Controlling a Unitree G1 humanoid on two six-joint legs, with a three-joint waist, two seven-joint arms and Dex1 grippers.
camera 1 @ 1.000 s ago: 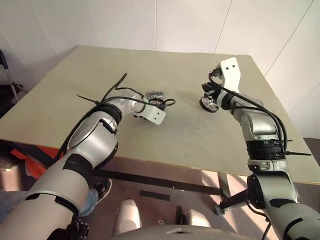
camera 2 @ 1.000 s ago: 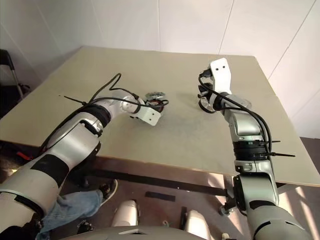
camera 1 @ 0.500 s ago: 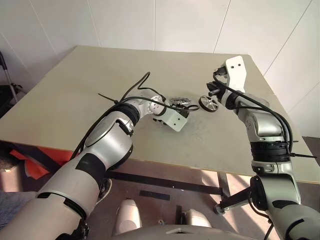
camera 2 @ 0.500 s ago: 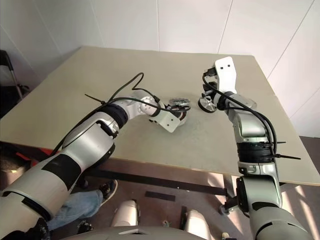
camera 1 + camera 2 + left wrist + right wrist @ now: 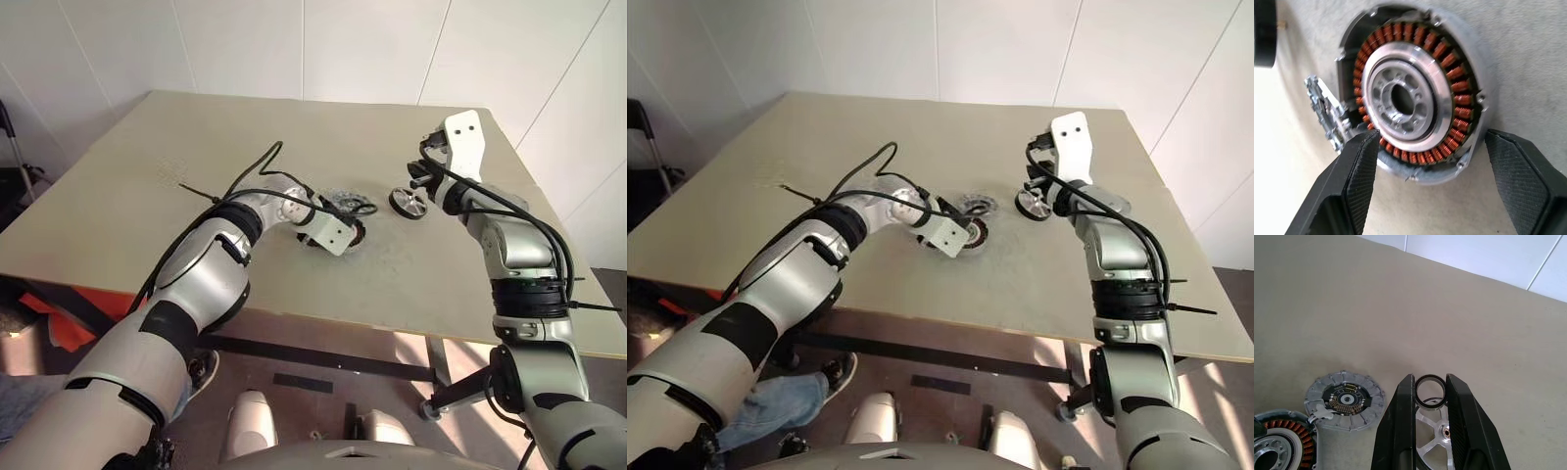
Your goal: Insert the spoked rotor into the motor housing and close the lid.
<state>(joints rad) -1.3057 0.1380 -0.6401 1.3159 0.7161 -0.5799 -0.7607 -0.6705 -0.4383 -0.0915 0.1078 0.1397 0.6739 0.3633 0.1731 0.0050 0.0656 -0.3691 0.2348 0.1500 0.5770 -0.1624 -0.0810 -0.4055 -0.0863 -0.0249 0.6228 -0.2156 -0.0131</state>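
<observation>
On the table (image 5: 118, 196), both arms reach to the middle.
Left gripper (image 5: 1430, 161) points down, jaws apart around the motor housing (image 5: 1413, 98). Right gripper (image 5: 1430, 396) is almost level, jaws clamped on a small dark ring; the lid (image 5: 1345, 399) lies beside the housing.

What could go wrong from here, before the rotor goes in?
1. The right gripper pinches a small dark ring; it may pivot or slip.
2. The left gripper stands open around the motor housing, so the housing may shift on insertion.
3. The lid lies close beside the housing and may get knocked.
</observation>
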